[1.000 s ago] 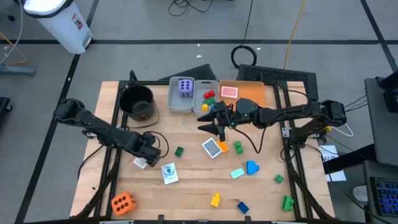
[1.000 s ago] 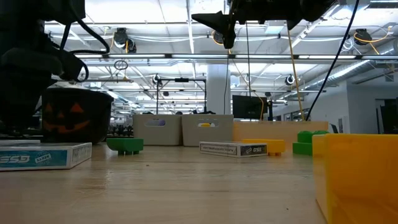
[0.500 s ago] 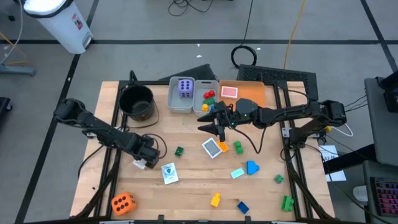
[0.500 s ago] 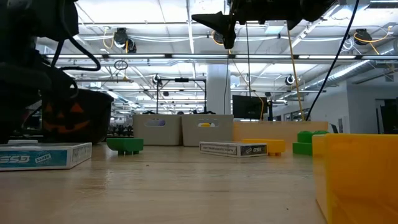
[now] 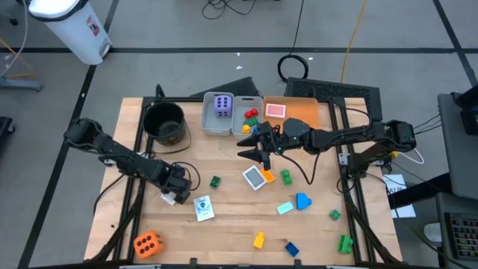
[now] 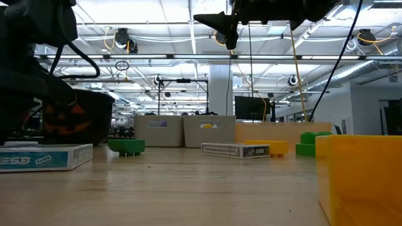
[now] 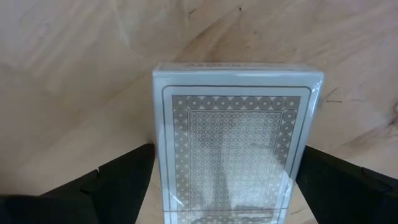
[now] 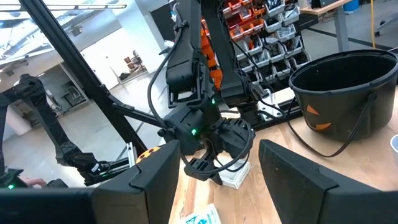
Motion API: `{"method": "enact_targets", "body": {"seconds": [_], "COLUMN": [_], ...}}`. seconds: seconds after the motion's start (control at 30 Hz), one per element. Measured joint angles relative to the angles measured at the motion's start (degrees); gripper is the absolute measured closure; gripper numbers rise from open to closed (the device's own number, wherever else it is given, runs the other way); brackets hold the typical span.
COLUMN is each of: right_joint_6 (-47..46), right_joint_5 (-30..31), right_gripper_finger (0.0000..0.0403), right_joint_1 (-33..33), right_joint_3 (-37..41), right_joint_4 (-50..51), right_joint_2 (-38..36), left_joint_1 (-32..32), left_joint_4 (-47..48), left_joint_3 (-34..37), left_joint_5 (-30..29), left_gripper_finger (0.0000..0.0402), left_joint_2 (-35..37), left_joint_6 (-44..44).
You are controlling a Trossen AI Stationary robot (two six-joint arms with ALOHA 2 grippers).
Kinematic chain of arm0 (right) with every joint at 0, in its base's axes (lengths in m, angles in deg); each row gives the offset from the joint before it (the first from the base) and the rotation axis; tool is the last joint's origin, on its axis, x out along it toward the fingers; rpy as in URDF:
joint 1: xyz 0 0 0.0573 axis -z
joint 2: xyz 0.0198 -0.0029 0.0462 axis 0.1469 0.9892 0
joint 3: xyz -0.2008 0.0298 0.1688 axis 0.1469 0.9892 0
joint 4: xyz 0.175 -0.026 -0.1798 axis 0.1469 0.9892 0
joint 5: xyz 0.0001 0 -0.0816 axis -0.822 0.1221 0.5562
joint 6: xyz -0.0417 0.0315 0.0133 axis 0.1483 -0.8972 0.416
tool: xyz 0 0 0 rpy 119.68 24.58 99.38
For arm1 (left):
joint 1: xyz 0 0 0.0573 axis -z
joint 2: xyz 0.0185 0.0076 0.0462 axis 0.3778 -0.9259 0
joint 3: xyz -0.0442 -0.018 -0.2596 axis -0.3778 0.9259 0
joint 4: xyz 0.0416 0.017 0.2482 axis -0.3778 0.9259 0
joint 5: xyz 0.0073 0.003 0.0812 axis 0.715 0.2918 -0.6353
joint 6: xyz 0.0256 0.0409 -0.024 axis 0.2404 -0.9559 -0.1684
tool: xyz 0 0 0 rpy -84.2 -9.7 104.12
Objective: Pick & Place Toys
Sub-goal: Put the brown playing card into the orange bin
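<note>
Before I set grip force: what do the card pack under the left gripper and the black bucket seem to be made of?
Card pack: likely cardboard in clear glossy wrap; glare and a film edge show over its printed grey pattern. It lies between the open fingers of the left gripper.
Black bucket: probably moulded plastic, smooth with a dull sheen, an orange pumpkin face printed on it and a thin hoop handle.
</note>
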Motion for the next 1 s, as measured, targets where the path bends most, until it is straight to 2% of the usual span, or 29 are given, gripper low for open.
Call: {"method": "enact_targets", "body": {"seconds": [1.0], "right_joint_6": [0.0], "right_joint_5": [0.0], "right_gripper_finger": [0.0193], "right_joint_1": [0.0], "right_joint_3": [0.0], "right_joint_4": [0.0], "right_joint_2": [0.0], "left_joint_1": [0.0], "left_joint_4": [-1.3], "left_joint_3": [0.2], "left_joint_5": [-0.8], "left_gripper_finger": [0.0023], "left_joint_2": [-0.1], "left_joint_6": [0.3]}}
